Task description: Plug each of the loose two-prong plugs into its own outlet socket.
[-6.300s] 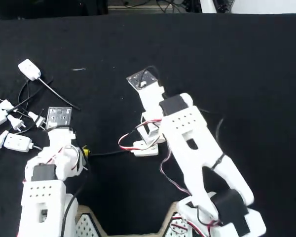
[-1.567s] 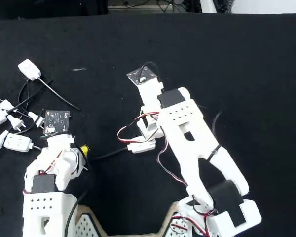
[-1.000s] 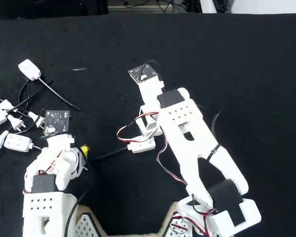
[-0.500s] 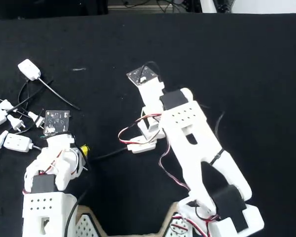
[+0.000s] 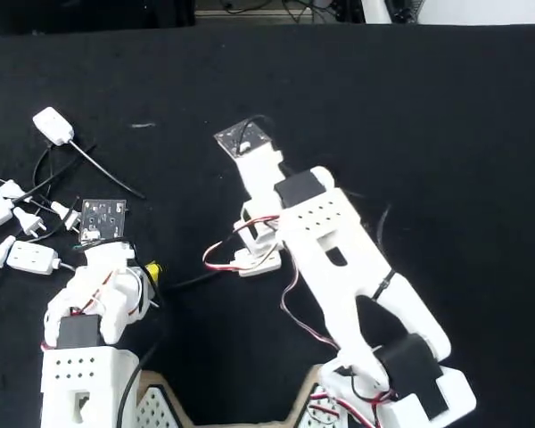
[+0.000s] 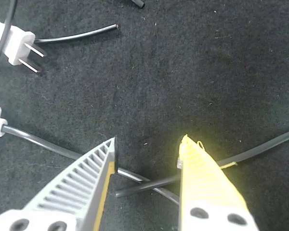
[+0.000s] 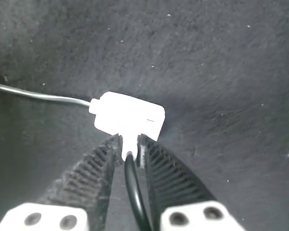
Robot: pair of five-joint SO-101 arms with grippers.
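The white two-prong plug (image 7: 130, 148) is pinched between the fingers of my right gripper (image 7: 131, 138). Its front end meets the side of a white outlet socket (image 7: 128, 118); I cannot tell how deep the prongs sit. The plug's black cable (image 7: 133, 192) runs back between my fingers, and a thin grey lead (image 7: 38, 96) leaves the socket's far end.

From above, this socket (image 5: 257, 261) lies near the middle of the black table (image 5: 446, 134), partly under my right arm (image 5: 339, 259). That arm stretches from its base at the near edge forward and toward my left, wrist bent down over the socket.

My left gripper (image 6: 149, 139) is spread wide and holds nothing. Its grey finger (image 6: 94, 171) and yellow finger (image 6: 202, 173) stand over 2 crossing black cables (image 6: 144, 184). My left arm (image 5: 98, 303) is folded short at the near left corner, wrist pointing away from the base.

A loose plug (image 6: 14, 42) with 2 bare prongs lies well apart from the left gripper. Further loose parts cluster at the table's left edge: a small plug (image 5: 27, 219), a spare socket (image 5: 31, 257) and a white block (image 5: 53, 125) on a black lead.
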